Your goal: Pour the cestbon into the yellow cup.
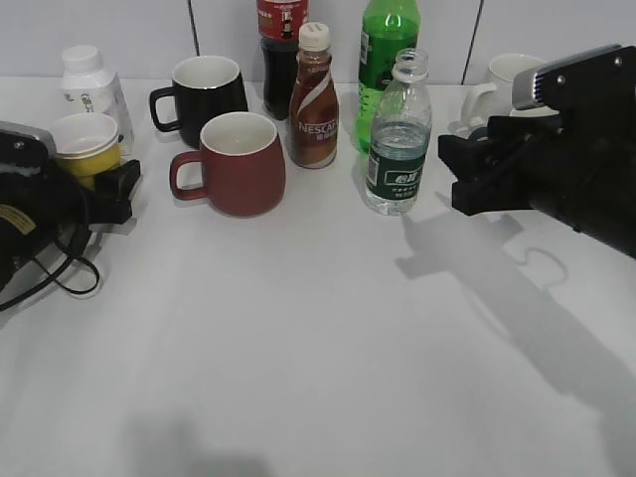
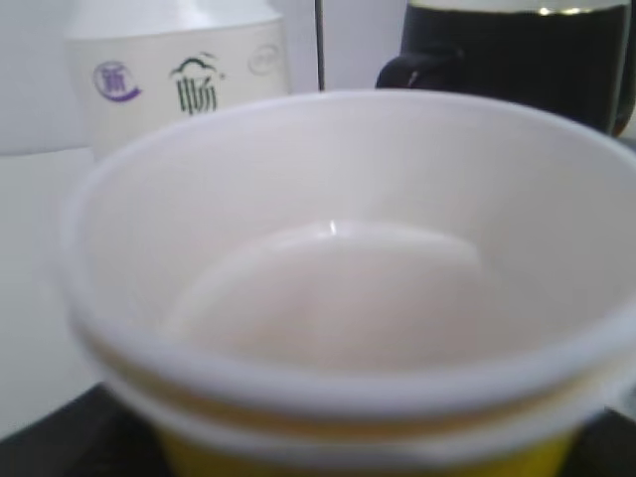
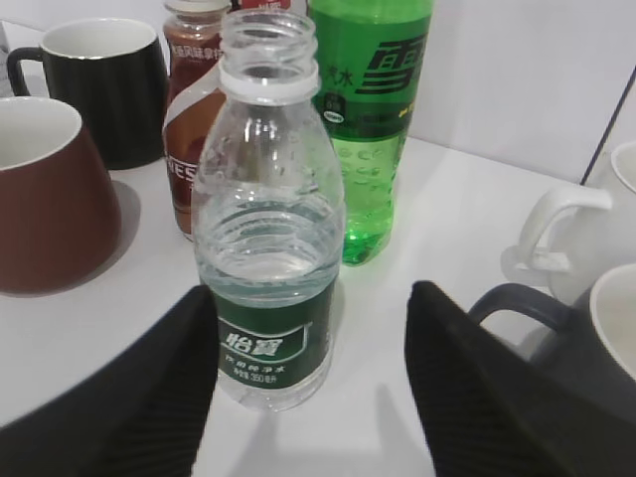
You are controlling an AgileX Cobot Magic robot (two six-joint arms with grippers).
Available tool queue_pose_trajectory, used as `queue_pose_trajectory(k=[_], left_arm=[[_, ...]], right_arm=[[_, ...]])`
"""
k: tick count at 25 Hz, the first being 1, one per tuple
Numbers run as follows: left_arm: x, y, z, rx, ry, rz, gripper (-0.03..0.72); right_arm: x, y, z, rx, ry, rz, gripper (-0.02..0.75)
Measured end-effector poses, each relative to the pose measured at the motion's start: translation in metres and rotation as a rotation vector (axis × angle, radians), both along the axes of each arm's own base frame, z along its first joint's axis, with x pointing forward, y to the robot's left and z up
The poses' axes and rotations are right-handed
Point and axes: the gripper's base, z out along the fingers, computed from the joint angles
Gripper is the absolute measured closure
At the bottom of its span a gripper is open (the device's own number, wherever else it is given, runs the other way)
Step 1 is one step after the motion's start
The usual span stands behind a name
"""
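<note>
The cestbon [image 1: 397,149] stands upright on the white table with its cap off, about half full of water. In the right wrist view the cestbon [image 3: 270,248] stands just ahead of my open right gripper [image 3: 313,293], near its left finger and not touched. In the exterior view the right gripper [image 1: 455,174] is just right of the bottle. The yellow cup [image 1: 87,147] is at the far left, held in my left gripper [image 1: 114,189]. The yellow cup [image 2: 328,298] fills the left wrist view, white inside and empty, and hides the jaws.
A dark red mug [image 1: 238,164], a black mug [image 1: 204,94], a Nescafe bottle [image 1: 313,99], a green soda bottle [image 1: 386,60] and a cola bottle [image 1: 281,45] stand behind. A white bottle [image 1: 89,84] stands behind the cup. A white mug [image 3: 586,238] and a dark mug [image 3: 606,338] are right of the gripper.
</note>
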Motion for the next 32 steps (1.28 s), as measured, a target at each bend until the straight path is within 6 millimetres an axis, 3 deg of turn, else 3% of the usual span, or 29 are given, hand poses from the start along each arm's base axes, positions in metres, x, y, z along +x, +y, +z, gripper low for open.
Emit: queue_pose_trajectory(k=[3, 9, 14, 21, 28, 32], left_arm=[[0.001, 0.000, 0.000, 0.000, -0.002, -0.002, 0.122], [0.001, -0.002, -0.002, 0.004, 0.000, -0.018, 0.291], [-0.010, -0.004, 0.000, 0.009, 0.010, -0.052, 0.291], [-0.050, -0.004, 0.019, 0.025, 0.036, -0.105, 0.295], [-0.093, -0.013, 0.041, 0.057, 0.015, -0.255, 0.300], [-0.104, -0.021, 0.046, 0.063, 0.006, -0.380, 0.300]], right_arm=[[0.000, 0.000, 0.000, 0.000, 0.000, 0.000, 0.290], [0.000, 0.000, 0.000, -0.003, -0.003, 0.005, 0.290], [0.000, 0.001, 0.000, -0.005, -0.004, 0.009, 0.290], [0.001, 0.007, -0.009, -0.016, -0.004, 0.073, 0.283], [0.010, 0.017, -0.034, -0.006, 0.008, 0.128, 0.133], [0.025, 0.023, -0.046, 0.022, 0.039, 0.121, 0.089]])
